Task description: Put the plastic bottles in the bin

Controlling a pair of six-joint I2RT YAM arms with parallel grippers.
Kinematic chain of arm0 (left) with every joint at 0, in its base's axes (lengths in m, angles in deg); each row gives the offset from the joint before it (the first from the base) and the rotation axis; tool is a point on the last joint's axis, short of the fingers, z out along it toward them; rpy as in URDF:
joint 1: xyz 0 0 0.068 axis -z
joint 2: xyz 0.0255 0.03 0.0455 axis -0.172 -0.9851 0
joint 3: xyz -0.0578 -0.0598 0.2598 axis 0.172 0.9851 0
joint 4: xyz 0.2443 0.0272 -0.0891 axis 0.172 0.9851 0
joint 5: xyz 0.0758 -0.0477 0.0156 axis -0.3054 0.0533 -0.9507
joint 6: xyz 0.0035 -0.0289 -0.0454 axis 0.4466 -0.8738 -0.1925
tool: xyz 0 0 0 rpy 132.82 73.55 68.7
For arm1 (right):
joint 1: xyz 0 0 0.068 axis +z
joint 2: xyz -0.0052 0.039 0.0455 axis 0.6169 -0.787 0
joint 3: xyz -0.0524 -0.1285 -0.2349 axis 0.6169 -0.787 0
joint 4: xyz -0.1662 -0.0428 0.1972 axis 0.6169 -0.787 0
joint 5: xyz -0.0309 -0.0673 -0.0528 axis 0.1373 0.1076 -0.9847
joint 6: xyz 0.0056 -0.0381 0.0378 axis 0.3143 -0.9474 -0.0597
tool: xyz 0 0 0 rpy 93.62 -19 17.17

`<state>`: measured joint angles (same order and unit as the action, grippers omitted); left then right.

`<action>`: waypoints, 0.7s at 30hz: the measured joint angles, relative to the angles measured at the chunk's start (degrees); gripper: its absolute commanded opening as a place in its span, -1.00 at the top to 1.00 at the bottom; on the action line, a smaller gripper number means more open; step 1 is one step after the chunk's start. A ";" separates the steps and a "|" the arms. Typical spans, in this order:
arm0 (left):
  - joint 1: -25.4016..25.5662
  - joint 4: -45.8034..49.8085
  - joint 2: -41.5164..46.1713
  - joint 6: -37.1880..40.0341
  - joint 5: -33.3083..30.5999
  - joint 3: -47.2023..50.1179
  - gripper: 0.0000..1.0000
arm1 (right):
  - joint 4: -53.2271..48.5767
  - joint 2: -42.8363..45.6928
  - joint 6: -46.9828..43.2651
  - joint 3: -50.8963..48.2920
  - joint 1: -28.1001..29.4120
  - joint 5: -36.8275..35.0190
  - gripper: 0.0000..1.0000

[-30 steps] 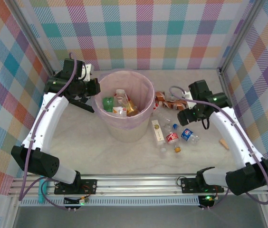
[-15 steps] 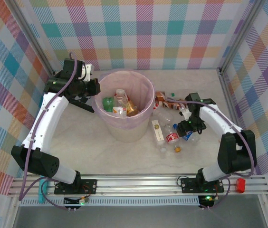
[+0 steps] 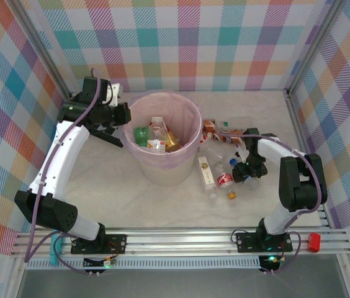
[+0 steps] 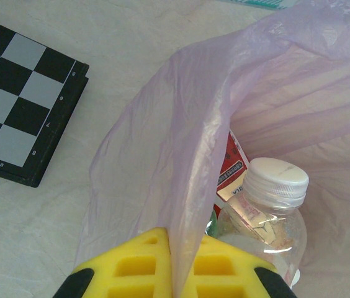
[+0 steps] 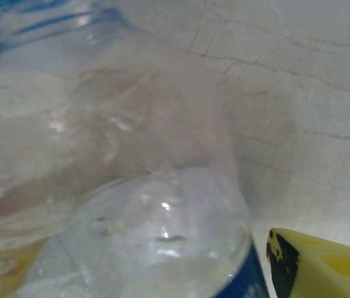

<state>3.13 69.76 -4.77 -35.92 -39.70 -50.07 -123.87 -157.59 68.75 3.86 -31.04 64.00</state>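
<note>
Top external: bin (image 3: 162, 175) at centre, loose bottles (image 3: 224, 180) on the bench (image 3: 131, 205) to its right.
Left gripper (image 4: 174, 241) is closed, pinching the bag (image 4: 181, 155) rim; right gripper (image 3: 246, 171) sits over a clear bottle (image 5: 100, 124), grip impossible to tell.

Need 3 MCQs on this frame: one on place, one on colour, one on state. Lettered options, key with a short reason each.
1. Where do the loose bottles on the table lie relative to the bin?
A) to its left
B) to its right
C) behind it

2. In the left wrist view, what colour is the cap of the clear bottle inside the bin?
A) white
B) red
C) blue

3. The left gripper is:
A) open over the table
B) shut on the lilac bag
C) shut on a bottle

Key:
1 B, the top view shows them clustered right of the bin.
2 A, the ribbed cap is plainly white.
3 B, bag film is pinched between the yellow fingers.
</note>
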 measured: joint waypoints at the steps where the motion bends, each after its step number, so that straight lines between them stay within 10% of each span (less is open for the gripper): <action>1: 0.00 0.00 0.00 0.00 0.00 0.00 1.00 | 0.17 -0.07 -0.02 0.00 -0.15 0.04 -0.36; 21: -0.04 0.00 0.00 0.00 -0.02 0.00 1.00 | -6.75 2.73 1.01 9.97 -1.07 1.14 -0.08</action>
<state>3.09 69.76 -4.77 -35.92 -39.72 -50.07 -130.62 -154.86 69.76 13.83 -32.11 65.14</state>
